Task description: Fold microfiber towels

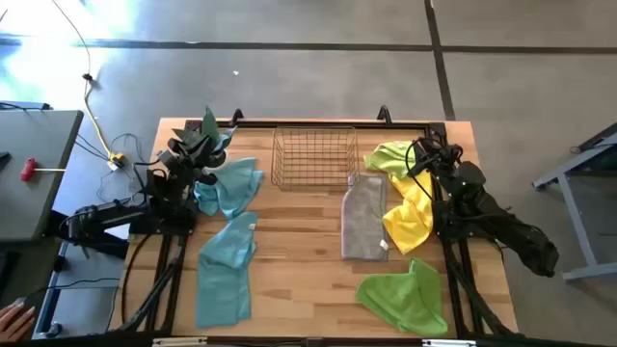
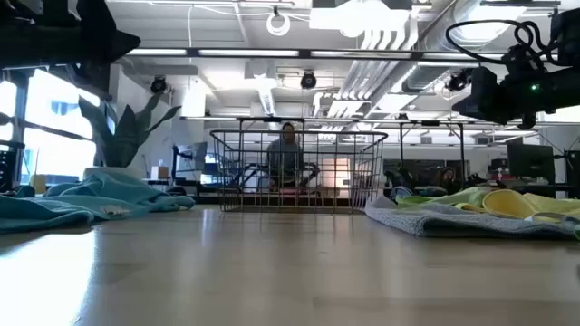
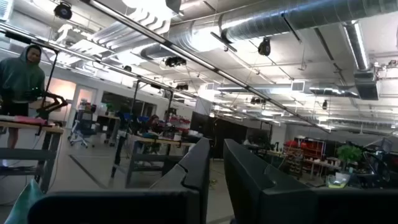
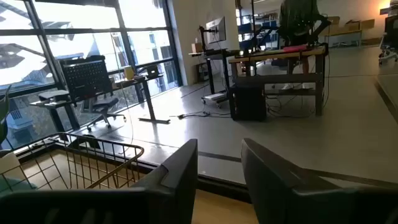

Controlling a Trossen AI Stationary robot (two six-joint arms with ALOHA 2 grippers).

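Several microfiber towels lie loose on the wooden table. Two teal ones lie at the left [image 1: 229,186] and near left [image 1: 225,268]. A grey one [image 1: 364,220] lies flat in the middle, with a yellow one [image 1: 410,214] crumpled beside it. Lime green ones lie at the far right [image 1: 388,156] and near right [image 1: 405,294]. My left gripper [image 3: 216,180] hangs above the far left of the table, tilted upward, with only a narrow gap and nothing in it. My right gripper [image 4: 219,180] hangs above the far right, level, open and empty.
A wire basket [image 1: 313,159] stands at the middle of the far edge. A potted plant [image 2: 127,127] stands at the far left corner, close to my left arm [image 1: 183,164]. Bare wood lies between the teal and grey towels. People are in the room beyond.
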